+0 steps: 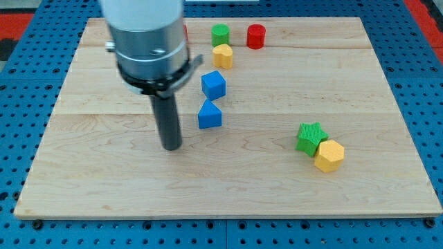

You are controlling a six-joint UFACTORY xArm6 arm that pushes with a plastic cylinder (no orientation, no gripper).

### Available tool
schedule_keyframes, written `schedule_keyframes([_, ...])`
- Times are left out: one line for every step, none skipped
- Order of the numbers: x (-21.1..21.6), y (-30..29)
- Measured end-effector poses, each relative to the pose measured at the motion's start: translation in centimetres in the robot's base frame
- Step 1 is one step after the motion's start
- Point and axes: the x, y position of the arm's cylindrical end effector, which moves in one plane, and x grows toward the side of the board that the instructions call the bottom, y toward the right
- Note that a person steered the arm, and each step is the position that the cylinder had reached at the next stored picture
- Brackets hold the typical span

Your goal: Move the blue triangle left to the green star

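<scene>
resting my tip bare on the wooden board, touching nothing. sitting just to its right, slightly farther back: the blue triangle. waiting well off to the right: the green star, touching a yellow block. needing a steady rightward push through the triangle's middle, stopping short of the star's left side.

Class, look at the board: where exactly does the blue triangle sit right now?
The blue triangle sits near the board's middle, just below the blue cube, with my tip to its left, apart, and the green star far right.
</scene>
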Motion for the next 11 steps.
schedule_keyframes([-6.1, -0.4])
schedule_keyframes([-6.3, 9.1])
schedule_keyframes([-5.2, 14.2])
schedule_keyframes([-7.2, 3.7])
schedule_keyframes([-6.0, 7.7])
schedule_keyframes([-4.8, 16.2])
schedule_keyframes([-8.2, 9.3])
schedule_keyframes([-5.5, 6.7])
schedule_keyframes([-1.5, 11.1])
schedule_keyframes([-1.5, 18.2])
schedule_keyframes([-4.2, 10.2])
